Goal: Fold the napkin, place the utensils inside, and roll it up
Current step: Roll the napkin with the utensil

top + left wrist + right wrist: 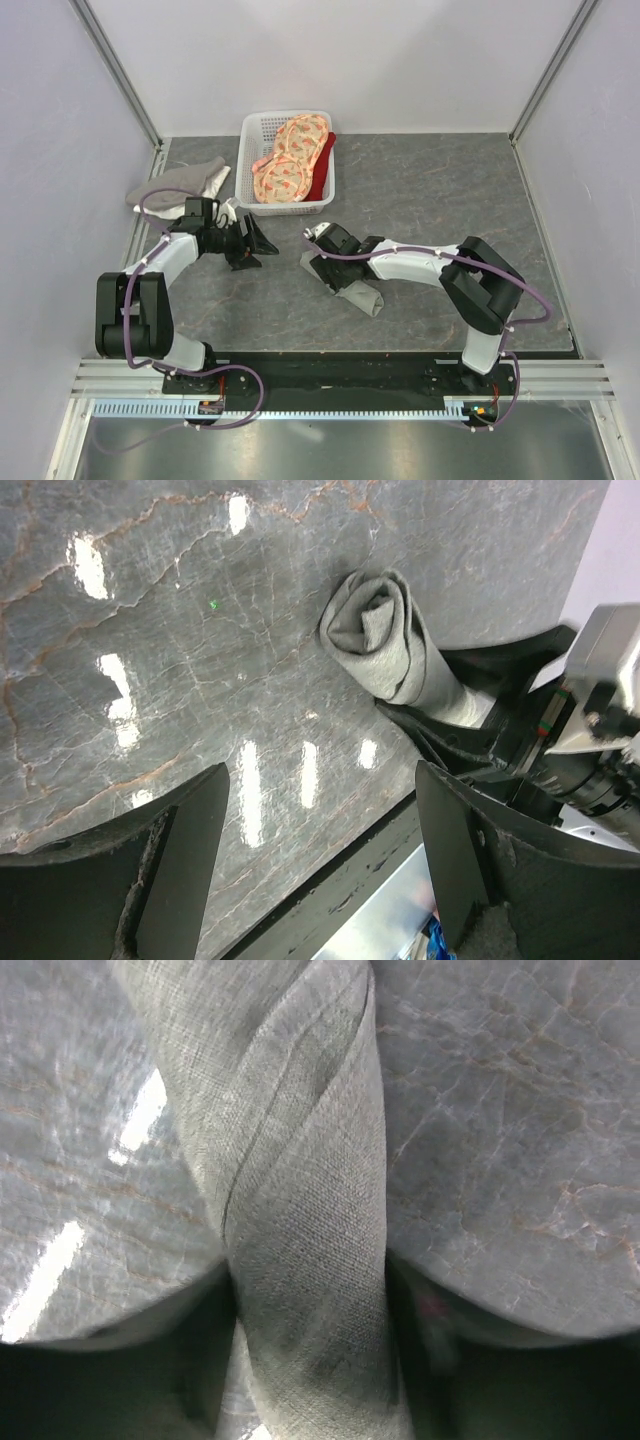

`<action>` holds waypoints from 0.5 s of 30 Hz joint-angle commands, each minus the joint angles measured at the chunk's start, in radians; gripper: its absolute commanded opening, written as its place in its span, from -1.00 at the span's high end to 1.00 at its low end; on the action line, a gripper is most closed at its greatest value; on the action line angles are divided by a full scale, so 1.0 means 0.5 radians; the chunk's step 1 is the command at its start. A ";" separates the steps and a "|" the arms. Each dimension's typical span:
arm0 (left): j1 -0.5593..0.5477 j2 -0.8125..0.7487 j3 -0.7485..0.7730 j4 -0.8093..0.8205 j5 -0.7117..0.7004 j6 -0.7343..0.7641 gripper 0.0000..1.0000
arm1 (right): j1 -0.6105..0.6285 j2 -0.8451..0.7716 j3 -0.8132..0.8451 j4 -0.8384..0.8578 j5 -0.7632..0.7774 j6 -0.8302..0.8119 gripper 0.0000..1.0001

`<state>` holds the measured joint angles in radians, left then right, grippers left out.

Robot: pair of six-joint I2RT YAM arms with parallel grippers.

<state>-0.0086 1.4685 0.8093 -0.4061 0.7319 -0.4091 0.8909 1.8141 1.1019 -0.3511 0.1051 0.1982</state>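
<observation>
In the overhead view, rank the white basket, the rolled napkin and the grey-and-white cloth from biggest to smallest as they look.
1. white basket.
2 or 3. grey-and-white cloth and rolled napkin: they look alike in size and each is partly hidden, so I won't rank them.

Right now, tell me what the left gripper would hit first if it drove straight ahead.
Probably the rolled napkin: its end faces the open left gripper, dead ahead, lying between the right gripper's opening fingers beyond. Depth is unclear, so the tabletop might come first.
</observation>
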 commanded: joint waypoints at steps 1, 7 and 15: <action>0.002 -0.059 0.020 -0.022 -0.022 0.110 -0.64 | -0.042 0.087 0.020 -0.083 0.057 0.055 -0.57; 0.002 -0.179 0.044 -0.028 -0.034 0.152 -0.66 | -0.042 -0.146 0.075 -0.086 -0.161 0.009 -0.96; 0.002 -0.485 0.099 -0.035 -0.055 0.208 -0.71 | -0.119 -0.514 0.149 -0.040 -0.379 0.048 -0.96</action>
<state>-0.0086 1.3273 0.8116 -0.4255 0.7113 -0.3717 0.8680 1.6779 1.1290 -0.3977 -0.0071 0.2066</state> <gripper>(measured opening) 0.842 0.982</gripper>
